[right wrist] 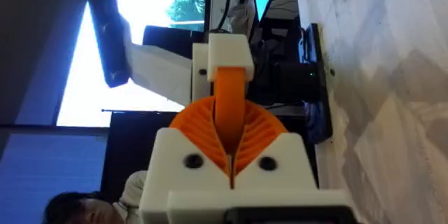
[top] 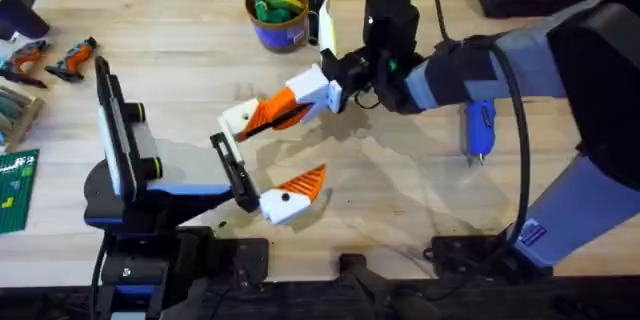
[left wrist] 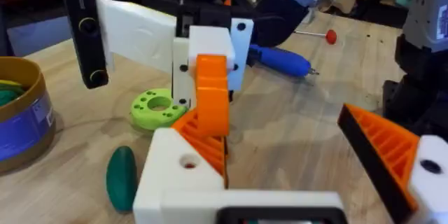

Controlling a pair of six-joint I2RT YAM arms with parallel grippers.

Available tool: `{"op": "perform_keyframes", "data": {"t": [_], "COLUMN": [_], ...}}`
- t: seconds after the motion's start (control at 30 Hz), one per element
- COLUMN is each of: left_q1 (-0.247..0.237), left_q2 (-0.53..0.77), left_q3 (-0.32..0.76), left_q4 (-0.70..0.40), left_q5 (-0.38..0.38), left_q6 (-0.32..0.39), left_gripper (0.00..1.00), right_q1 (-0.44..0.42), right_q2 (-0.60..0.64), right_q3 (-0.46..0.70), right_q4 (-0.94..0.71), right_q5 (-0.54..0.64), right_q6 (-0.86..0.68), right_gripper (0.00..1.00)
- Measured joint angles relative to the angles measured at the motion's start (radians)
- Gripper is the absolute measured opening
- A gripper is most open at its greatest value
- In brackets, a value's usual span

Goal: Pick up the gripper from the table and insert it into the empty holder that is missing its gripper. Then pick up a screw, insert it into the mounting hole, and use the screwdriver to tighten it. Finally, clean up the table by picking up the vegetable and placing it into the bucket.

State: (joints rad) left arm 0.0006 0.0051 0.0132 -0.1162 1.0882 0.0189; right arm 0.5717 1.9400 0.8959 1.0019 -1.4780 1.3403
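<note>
Reaching in from the right edge of the table (top: 400, 200), the right gripper (top: 262, 120) is hovering near the tabletop's middle with its two orange pads pressed together on the gripper (right wrist: 229, 105), the small orange finger piece. That piece is meeting the holder (right wrist: 225, 56), a white angular mount. In the left wrist view the orange piece (left wrist: 212, 98) is sitting slanted in the white mount (left wrist: 210, 49). The left gripper (top: 262, 175) is sitting just nearer the front edge, its fingers spread wide apart and holding nothing; one orange-tipped finger (top: 300, 188) is pointing toward the right arm. The screwdriver (top: 481, 128) is lying toward the right edge, beside the right arm. The bucket (top: 278, 12) is standing at the far edge near the middle, with green and yellow items inside. The vegetable (left wrist: 122, 177) is lying on the wood near a lime-green disc (left wrist: 157, 106).
</note>
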Motion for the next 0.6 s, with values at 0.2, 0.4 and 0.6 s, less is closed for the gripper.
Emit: {"op": "perform_keyframes", "data": {"t": [0.2,0.4,0.6], "left_q1": [0.000,0.000,0.004], "left_q2": [0.000,0.000,0.000], "left_q3": [0.000,0.000,0.000], "left_q4": [0.000,0.000,0.003], "left_q5": [-0.001,-0.007,-0.030], "left_q6": [0.000,0.003,0.002], "left_gripper": [0.985,0.985,0.986], "right_q1": [0.002,0.002,0.000], "right_q2": [0.000,0.009,0.063], "right_q3": [0.001,0.017,0.084], "right_q4": [0.000,-0.002,0.000], "right_q5": [0.004,-0.005,-0.045], "right_q6": [0.000,0.002,0.018], "right_gripper": [0.012,0.012,0.012]}}
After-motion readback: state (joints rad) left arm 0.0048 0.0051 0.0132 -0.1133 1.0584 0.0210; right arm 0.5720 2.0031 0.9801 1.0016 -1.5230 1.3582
